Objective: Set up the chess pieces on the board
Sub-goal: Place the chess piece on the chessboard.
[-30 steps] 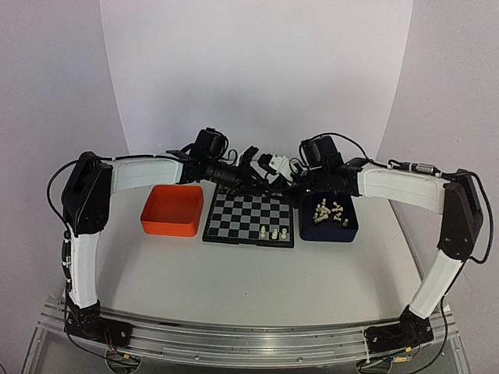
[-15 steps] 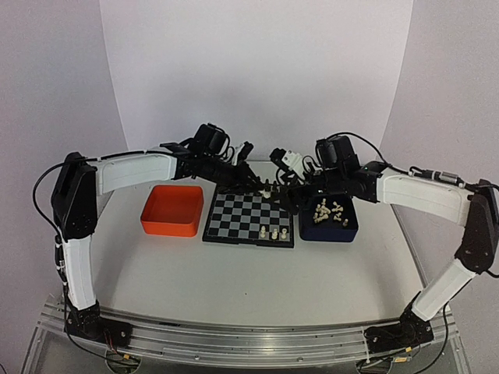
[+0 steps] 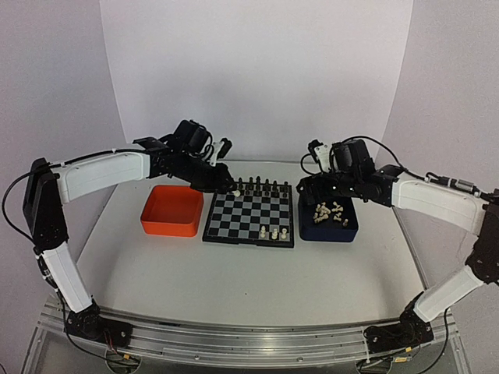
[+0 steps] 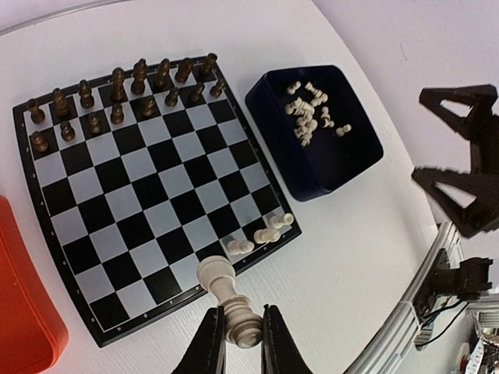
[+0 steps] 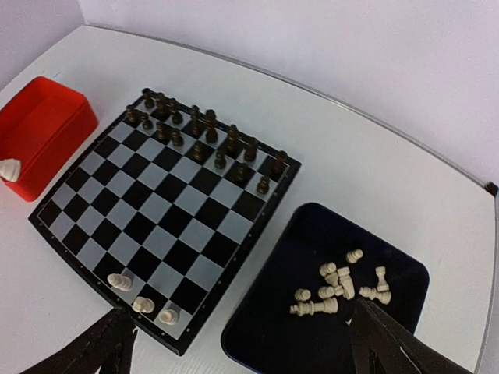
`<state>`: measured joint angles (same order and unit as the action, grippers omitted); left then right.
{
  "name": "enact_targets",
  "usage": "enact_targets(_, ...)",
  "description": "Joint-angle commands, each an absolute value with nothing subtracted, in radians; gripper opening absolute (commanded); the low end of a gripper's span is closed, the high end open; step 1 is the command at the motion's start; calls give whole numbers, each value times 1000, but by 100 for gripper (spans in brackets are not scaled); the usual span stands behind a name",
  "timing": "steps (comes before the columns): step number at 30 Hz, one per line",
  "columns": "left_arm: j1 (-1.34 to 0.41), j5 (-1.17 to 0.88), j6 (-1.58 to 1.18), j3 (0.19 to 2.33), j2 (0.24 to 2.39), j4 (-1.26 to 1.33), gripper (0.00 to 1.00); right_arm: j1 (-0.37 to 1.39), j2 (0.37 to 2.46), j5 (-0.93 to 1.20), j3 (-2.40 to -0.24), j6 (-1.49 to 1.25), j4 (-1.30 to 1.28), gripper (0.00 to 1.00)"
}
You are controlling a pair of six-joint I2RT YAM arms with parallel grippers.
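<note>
A plain white backdrop [image 3: 257, 78] curves up behind a smooth white counter [image 3: 234, 273]. It is flat and hard, with open room in front of the board [image 3: 249, 218], which is crowded at the sides by an orange tray [image 3: 171, 210] and a dark blue tray [image 3: 327, 232].

The right hand [image 5: 239, 312] hangs over the blue tray with its fingers spread wide, holding nothing. The left hand [image 4: 240, 323] is pinched narrow on one cream piece [image 4: 230, 300], held by one end in the air by the board's far-left corner, its other end pointing down at the squares.

The black pieces [image 5: 199, 136] fill the far two rows. Three cream pieces [image 5: 142, 304] stand at a near corner and the rest of the chess pieces [image 5: 339, 284] lie jumbled in the blue tray.

These look light, stiff and slick — likely to roll or tip on their narrow bases. A pinch across the stem just under the head seems safest, with the base set flat before letting go.
</note>
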<state>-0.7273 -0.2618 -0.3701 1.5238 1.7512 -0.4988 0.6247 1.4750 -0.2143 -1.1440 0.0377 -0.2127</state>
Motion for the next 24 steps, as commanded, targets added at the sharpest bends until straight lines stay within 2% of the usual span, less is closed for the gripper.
enact_targets(1, -758, -219, -288, 1523, 1778, -523, 0, 573, 1448, -337, -1163, -137, -319, 94)
enact_targets(5, -782, -195, -264, 1539, 1818, -536, 0, 533, 1445, -349, -1158, -190, -379, 94)
enact_targets(10, -791, -267, -256, 1561, 1882, -546, 0, 501, 1433, -342, -1137, -222, -410, 94)
enact_targets(24, -798, -310, -285, 1762, 2069, -681, 0, 483, 1434, -355, -1126, -188, -440, 94)
